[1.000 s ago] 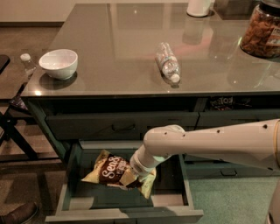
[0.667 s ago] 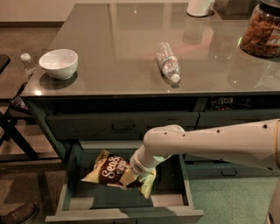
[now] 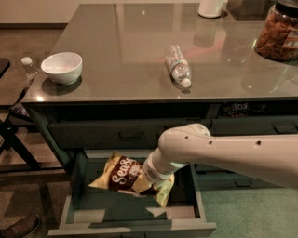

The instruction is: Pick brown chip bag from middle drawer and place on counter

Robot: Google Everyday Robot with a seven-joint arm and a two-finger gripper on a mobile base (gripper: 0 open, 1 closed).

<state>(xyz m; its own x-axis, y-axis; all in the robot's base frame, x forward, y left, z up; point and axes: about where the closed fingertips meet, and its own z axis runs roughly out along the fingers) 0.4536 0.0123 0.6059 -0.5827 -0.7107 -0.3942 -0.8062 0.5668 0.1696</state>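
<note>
The brown chip bag (image 3: 122, 174), with pale yellow-green corners and white script, is held tilted off the floor of the open middle drawer (image 3: 135, 225) below the counter (image 3: 130, 51). My gripper (image 3: 144, 183) is down inside the drawer at the bag's right half. The white arm reaches in from the right, and its wrist covers part of the bag. The bag's right corner sticks out below the wrist.
On the counter are a white bowl (image 3: 62, 67) at the left, a clear plastic bottle (image 3: 177, 66) lying in the middle, a jar of snacks (image 3: 279, 32) at the right and a white container (image 3: 210, 8) at the back. A shoe (image 3: 18, 227) is at the bottom left.
</note>
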